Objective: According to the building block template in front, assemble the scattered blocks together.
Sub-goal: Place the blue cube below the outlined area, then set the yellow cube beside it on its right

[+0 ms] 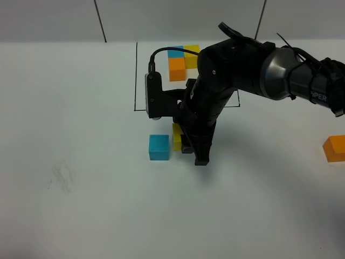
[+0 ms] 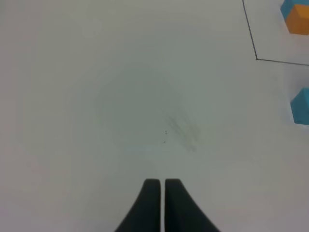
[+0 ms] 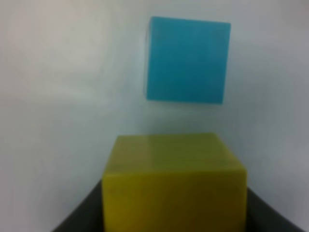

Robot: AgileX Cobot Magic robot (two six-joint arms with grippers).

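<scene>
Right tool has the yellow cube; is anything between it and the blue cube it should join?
Nothing visible does. Only a strip of bare white table separates the yellow cube from the blue cube. The loose orange cube sits far off to the right in the exterior view.

Blue cube (image 1: 159, 147), yellow cube (image 3: 174, 188), orange cube (image 1: 335, 148); template frame (image 1: 136, 75) blk; table (image 1: 81, 162) wht.
</scene>
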